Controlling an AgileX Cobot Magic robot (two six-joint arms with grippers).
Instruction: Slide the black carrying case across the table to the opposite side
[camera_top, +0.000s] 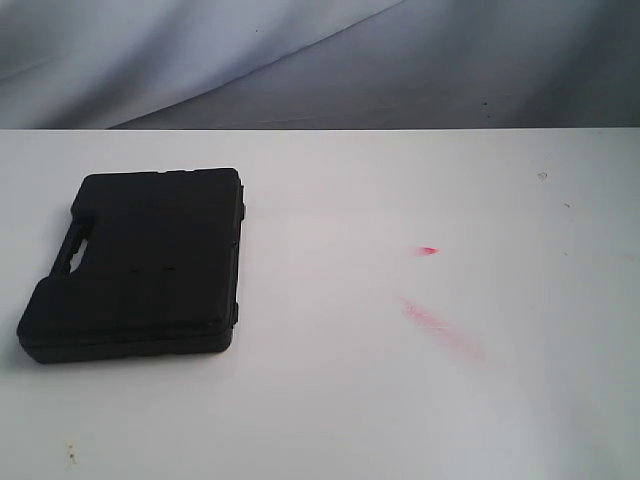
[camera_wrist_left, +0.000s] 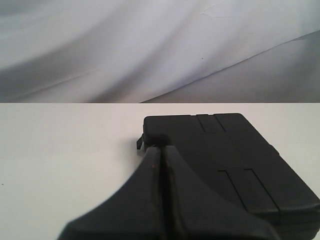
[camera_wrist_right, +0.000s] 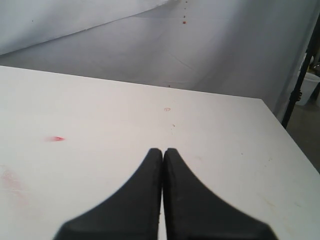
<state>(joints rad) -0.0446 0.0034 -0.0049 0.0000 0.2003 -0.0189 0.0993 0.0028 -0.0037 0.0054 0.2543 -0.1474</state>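
The left gripper (camera_wrist_left: 161, 150) (closed on nothing, like the right gripper (camera_wrist_right: 163, 150)) should probably push the black carrying case (camera_top: 140, 265) squarely rightward, kept low.

No text, label, brand or number can be read in any view. The black carrying case (camera_top: 140, 262) is shown with plain moulded surfaces, and only faint red marks (camera_top: 440, 325), not letters, are seen on the table (camera_top: 400, 420).
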